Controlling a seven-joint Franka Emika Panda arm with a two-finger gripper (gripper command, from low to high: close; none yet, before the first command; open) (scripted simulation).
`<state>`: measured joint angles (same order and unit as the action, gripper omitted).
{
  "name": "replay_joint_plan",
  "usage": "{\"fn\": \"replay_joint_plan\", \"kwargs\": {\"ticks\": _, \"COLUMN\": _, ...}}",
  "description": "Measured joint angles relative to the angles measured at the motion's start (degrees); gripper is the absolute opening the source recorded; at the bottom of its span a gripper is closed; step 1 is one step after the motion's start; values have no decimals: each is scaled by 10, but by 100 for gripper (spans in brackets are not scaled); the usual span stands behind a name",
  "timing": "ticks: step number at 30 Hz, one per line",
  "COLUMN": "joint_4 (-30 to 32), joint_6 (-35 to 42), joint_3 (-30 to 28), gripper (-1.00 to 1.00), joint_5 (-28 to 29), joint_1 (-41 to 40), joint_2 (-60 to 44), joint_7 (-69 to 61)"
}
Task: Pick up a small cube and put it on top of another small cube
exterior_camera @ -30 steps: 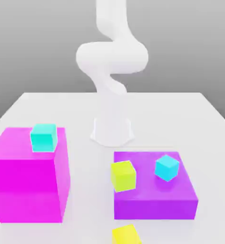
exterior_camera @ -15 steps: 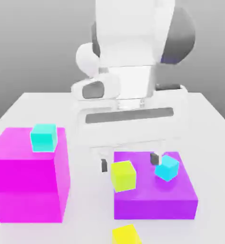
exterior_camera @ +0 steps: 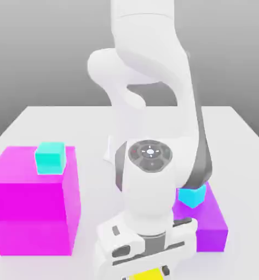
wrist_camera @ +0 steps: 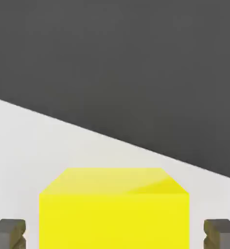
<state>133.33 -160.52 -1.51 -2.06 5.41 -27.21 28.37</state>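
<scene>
A yellow cube lies on the white table near its front edge, seen also as a yellow cube under my hand in the exterior view. My gripper is open and straddles this cube, one finger on each side with a gap to the cube's faces. A cyan cube sits on top of the tall magenta block. Another cyan cube rests on the low purple slab. The arm hides the yellow cube that stood on the slab.
The arm's white base and bent links stand in the middle of the table. The table's front edge runs just beyond the yellow cube in the hand view, with dark floor past it.
The arm has swung forward and down. The hand moved from the purple slab to the yellow cube at the table's front edge, and now covers the slab's yellow cube.
</scene>
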Motion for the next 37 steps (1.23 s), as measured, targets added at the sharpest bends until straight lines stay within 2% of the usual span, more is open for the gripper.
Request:
{"fn": "replay_joint_plan", "kwargs": {"ticks": 4, "joint_4": 1, "joint_6": 2, "joint_3": 0, "gripper": -100, "joint_5": 1, "joint_1": 0, "joint_2": 2, "joint_7": 1}}
{"fn": "replay_joint_plan", "kwargs": {"ticks": 11, "joint_4": 23, "joint_6": 112, "joint_3": -19, "gripper": -100, "joint_5": -3, "joint_1": -7, "joint_2": 134, "joint_7": 33}}
{"fn": "replay_joint_plan", "kwargs": {"ticks": 18, "joint_4": 40, "joint_6": 240, "joint_3": -61, "gripper": -100, "joint_5": 3, "joint_1": -67, "joint_2": 279, "joint_7": 157}}
{"fn": "replay_joint_plan", "kwargs": {"ticks": 28, "joint_4": 64, "joint_6": 422, "joint_3": -74, "gripper": -100, "joint_5": 50, "joint_1": -168, "joint_2": 489, "joint_7": 367}}
{"fn": "replay_joint_plan", "kwargs": {"ticks": 30, "joint_4": 79, "joint_6": 426, "joint_3": -75, "gripper": -100, "joint_5": 56, "joint_1": -184, "joint_2": 507, "joint_7": 393}}
{"fn": "replay_joint_plan", "kwargs": {"ticks": 33, "joint_4": 119, "joint_6": 367, "joint_3": -77, "gripper": -100, "joint_5": 57, "joint_1": -190, "joint_2": 489, "joint_7": 399}}
{"fn": "replay_joint_plan", "kwargs": {"ticks": 34, "joint_4": 128, "joint_6": 353, "joint_3": -77, "gripper": 100, "joint_5": 57, "joint_1": -191, "joint_2": 484, "joint_7": 399}}
{"fn": "replay_joint_plan", "kwargs": {"ticks": 37, "joint_4": 128, "joint_6": 353, "joint_3": -77, "gripper": 100, "joint_5": 57, "joint_1": -191, "joint_2": 484, "joint_7": 399}}
